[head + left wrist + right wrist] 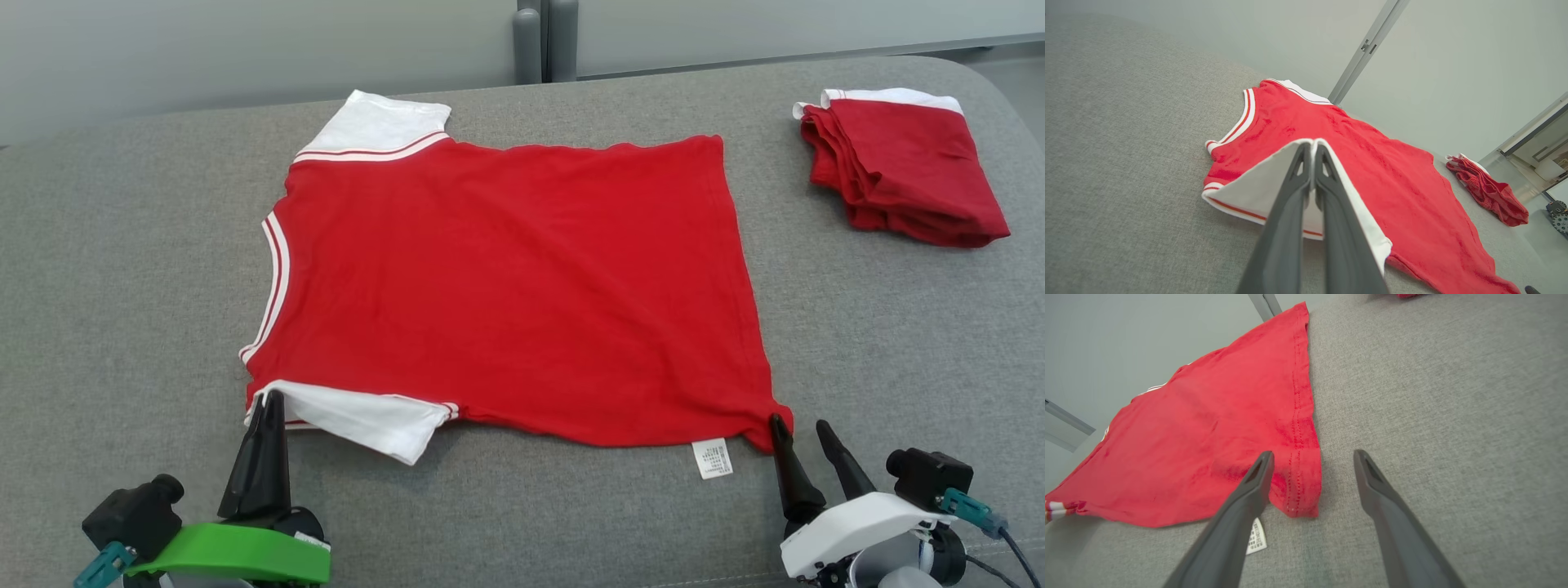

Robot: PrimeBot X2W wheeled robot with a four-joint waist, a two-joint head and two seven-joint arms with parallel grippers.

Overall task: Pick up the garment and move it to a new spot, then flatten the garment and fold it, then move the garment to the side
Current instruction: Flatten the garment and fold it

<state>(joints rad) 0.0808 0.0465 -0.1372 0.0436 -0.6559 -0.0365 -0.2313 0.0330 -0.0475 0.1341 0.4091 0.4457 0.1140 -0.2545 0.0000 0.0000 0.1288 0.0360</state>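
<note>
Our left fingers (260,465) are pressed together, pinching the near white sleeve (367,418) of the red T-shirt (506,286). Our right fingers (792,478) stand spread around its hem corner. We cannot read its care label (712,457). The shirt lies flat on the grey padded surface (122,286). Far right sit folded red garments (898,171), count unclear.

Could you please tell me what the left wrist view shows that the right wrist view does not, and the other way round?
Left wrist view: the left gripper, its fingers shut on the edge of the white sleeve.
Right wrist view: the right gripper, its fingers open to either side of the hem corner, with the white care label beside it.
Both: the red shirt spread on the grey surface.
</note>
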